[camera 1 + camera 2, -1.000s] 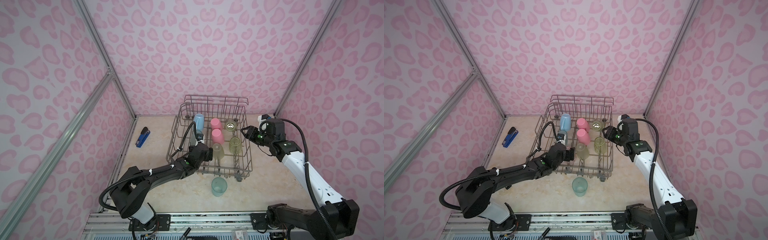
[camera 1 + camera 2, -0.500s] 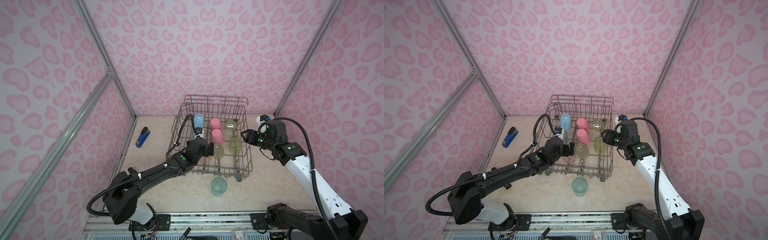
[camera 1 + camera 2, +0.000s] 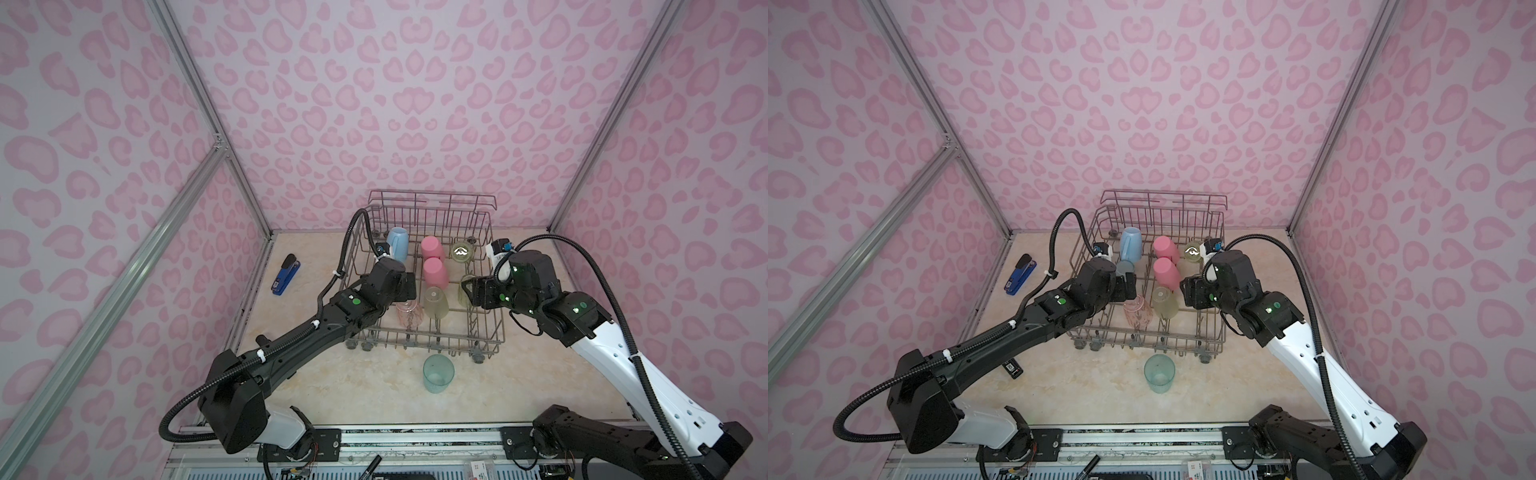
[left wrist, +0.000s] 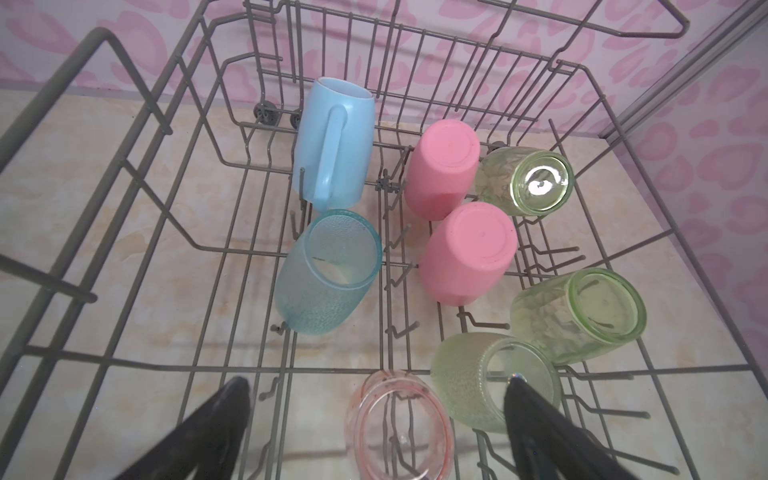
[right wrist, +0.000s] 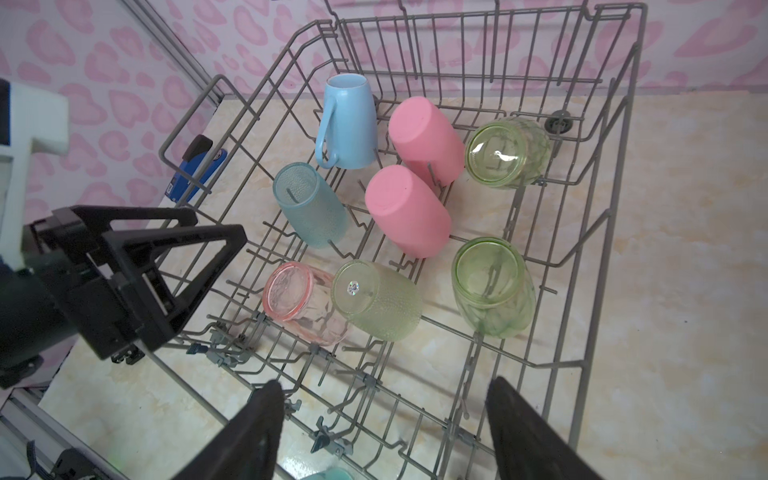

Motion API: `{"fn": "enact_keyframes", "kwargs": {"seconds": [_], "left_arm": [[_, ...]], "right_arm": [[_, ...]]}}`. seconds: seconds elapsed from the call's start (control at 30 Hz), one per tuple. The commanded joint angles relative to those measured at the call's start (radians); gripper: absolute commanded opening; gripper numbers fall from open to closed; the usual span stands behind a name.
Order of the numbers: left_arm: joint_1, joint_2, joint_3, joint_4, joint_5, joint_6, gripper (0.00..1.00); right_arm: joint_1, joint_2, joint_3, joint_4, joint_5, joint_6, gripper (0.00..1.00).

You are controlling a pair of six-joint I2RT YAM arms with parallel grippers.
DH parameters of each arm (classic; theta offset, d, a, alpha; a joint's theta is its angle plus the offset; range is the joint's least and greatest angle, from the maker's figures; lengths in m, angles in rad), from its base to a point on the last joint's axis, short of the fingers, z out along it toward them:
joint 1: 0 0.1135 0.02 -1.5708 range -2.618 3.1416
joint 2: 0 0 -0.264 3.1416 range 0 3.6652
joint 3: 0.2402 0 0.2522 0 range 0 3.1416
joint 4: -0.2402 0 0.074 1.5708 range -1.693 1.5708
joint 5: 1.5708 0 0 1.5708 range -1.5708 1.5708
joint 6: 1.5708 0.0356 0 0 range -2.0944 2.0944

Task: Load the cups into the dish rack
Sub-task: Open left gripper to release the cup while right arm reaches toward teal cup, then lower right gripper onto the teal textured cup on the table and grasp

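room: walls (image 3: 415, 104) in pink blotches on lilac, aluminium posts (image 3: 208, 112) at the corners, pale marbled bench (image 3: 316, 374).
dish rack (image 3: 432, 216): grey wire basket on small wheels, at the back middle of the bench; taller rail on its far side, rows of upright tines inside.
light-blue mug (image 4: 332, 145): white inside, far left of the rack, lying tilted with its handle uppermost.
racked teal tumbler (image 4: 328, 270): translucent, pebbled, leaning over the tines just in front of the mug.
far pink tumbler (image 4: 442, 166) and near pink tumbler (image 4: 467, 253): opaque, bottoms up, leaning one behind the other down the middle.
far green tumbler (image 4: 525, 180) and near green tumbler (image 4: 577, 316): clear green, bottoms up, along the right side.
yellow-green tumbler (image 4: 490, 378) and salmon tumbler (image 4: 399, 424): see-through, bottoms up, side by side in the front row.
loose teal tumbler (image 3: 438, 372): upright, mouth up, on the bench outside the rack, just in front of its front wheels, between the two arms.
left jaws: spread wide, holding nothing, above the salmon tumbler; the left arm (image 3: 324, 328) crosses the rack's left rim.
right jaws: spread, holding nothing, over the rack's front right; the right arm (image 3: 536, 286) hangs at that side.
blue stapler (image 3: 286, 269): on the bench left of the rack, well apart from the tumblers.
in the way: the rack's front wall stands between the loose teal tumbler and the tines.
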Motion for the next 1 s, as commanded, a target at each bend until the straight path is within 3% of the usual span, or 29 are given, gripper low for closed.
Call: {"fn": "enact_keyframes", "kwargs": {"seconds": [0.0,0.33,0.67,0.97], "left_arm": [[0.018,-0.035,0.007,-0.095,-0.001,-0.053,0.97],[0.098,-0.083,0.031,-0.211,0.083,-0.106,0.98],[0.135,-0.145,-0.023,-0.232,0.095,-0.121,1.00],[0.137,-0.152,-0.042,-0.244,0.112,-0.123,1.00]], "right_arm": [[0.066,-0.014,-0.009,-0.045,0.042,-0.024,0.77],[0.340,-0.016,-0.025,-0.118,0.085,-0.076,0.69],[0.622,0.100,-0.080,-0.170,0.128,-0.079,0.58],[0.675,0.210,-0.090,-0.197,0.116,-0.099,0.50]]}}
